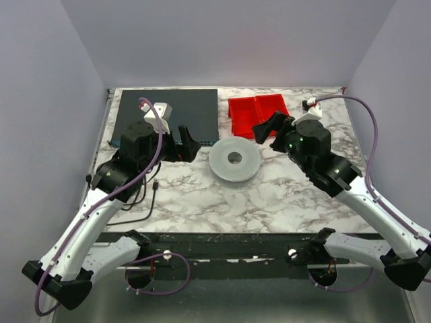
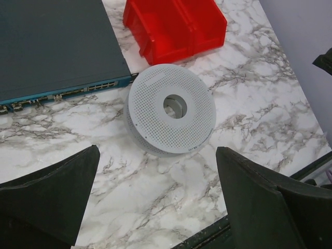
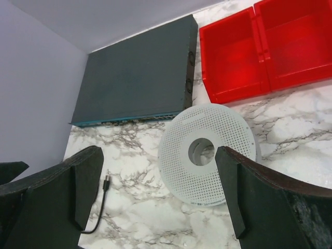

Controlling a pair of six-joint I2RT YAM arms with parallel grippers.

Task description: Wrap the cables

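Bright, even, diffuse light from above; shadows soft, faint; wrist views crisp; top view slightly softer.

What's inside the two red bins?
Nothing visible: both red bins show bare floors from the right wrist. The near walls hide a strip of floor, and one bin runs off frame.

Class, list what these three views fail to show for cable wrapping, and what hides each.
Cables: no thin white wire discernible in any view; too fine or out of frame.
Black cord: its lower end passes behind the right end effector, right wrist view.
Switch ports: mostly covered by left end effector, top view.
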